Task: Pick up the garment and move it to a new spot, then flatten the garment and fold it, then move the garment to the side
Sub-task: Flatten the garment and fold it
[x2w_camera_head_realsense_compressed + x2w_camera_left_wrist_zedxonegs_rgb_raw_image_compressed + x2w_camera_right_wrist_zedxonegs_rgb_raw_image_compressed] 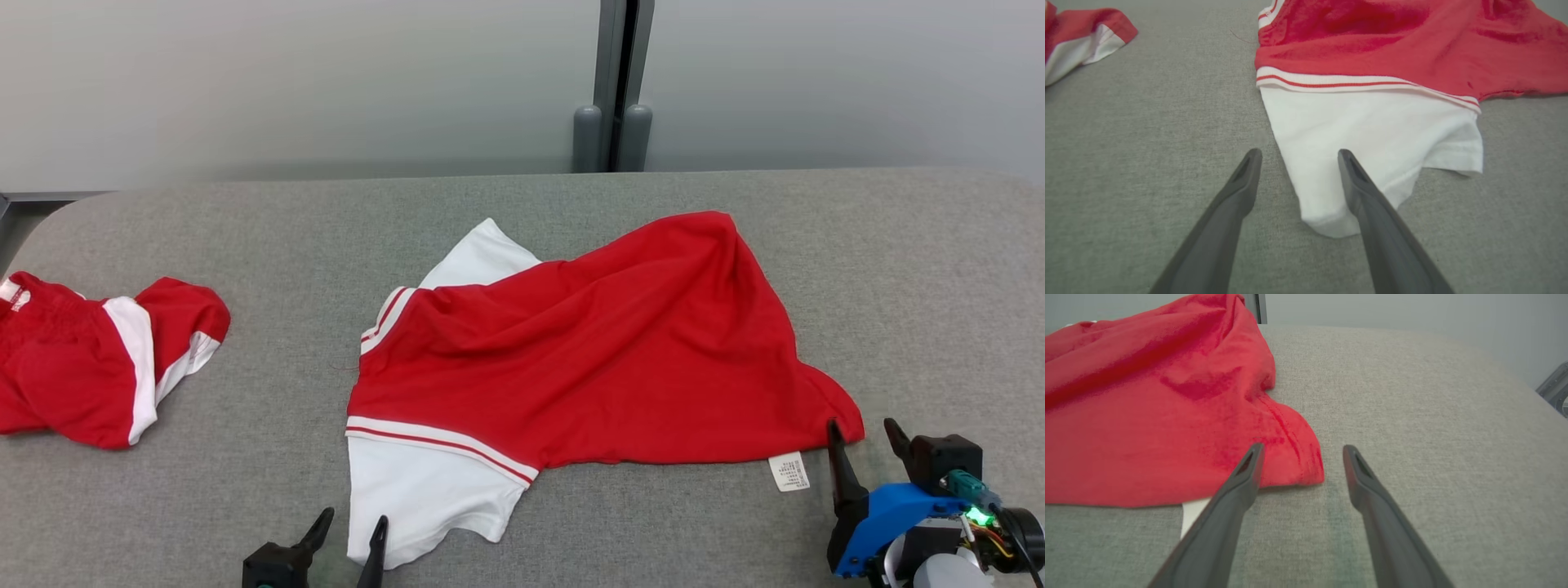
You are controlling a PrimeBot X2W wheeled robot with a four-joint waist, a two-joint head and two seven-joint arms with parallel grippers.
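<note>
Red shirt (588,343) lies rumpled mid-table (898,269). Left gripper (354,517) and right gripper (860,425) both gape empty at the table's near edge. Cloth looks light and limp; likely best pinched at white sleeve (416,490) and red hem corner (841,416).

I am seeing the garment (604,343) showing a red body, white sleeves and white trim with a thin red stripe. The second garment (65,367) is showing red with white bands. The table (245,490) is looking plain grey.

Left pincer (1299,152) over white garment sleeve (1372,130)
</note>
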